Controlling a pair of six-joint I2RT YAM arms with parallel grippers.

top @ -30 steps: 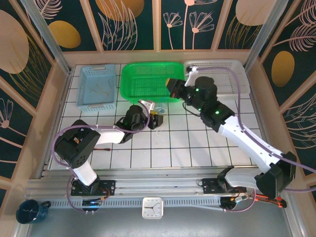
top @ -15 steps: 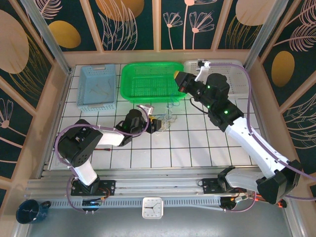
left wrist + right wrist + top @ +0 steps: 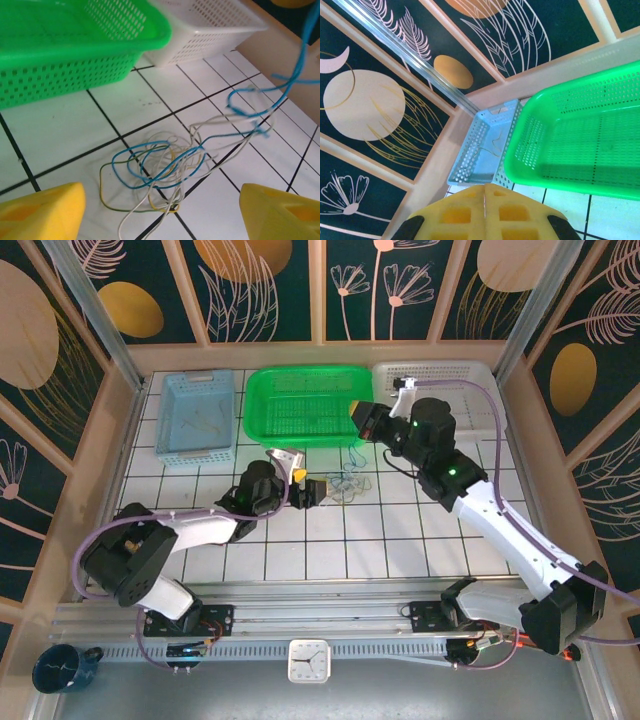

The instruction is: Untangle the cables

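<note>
The cables (image 3: 165, 167) lie as a loose tangle of thin blue, pale yellow and whitish wires on the white tiles, just ahead of my left gripper (image 3: 160, 220). That gripper is open, its yellow fingertips (image 3: 40, 212) wide apart with nothing between them. From above, the cables (image 3: 346, 485) sit right of the left gripper (image 3: 307, 487). One blue cable (image 3: 300, 55) rises off the tiles toward the upper right, up to my right gripper (image 3: 358, 418). In the right wrist view, the right gripper (image 3: 485, 200) has its yellow pads pressed together; from above, it hovers by the green basket's right end.
A green basket (image 3: 300, 405) stands at the back centre, a blue basket (image 3: 197, 415) with thin wires in it to its left, and a white basket (image 3: 440, 390) to its right. Decorated walls enclose the tiled table (image 3: 380, 540).
My left gripper has opened and let go of the tangle, which now lies spread on the tiles. The right gripper moved right, then back down a little, with the blue cable.
</note>
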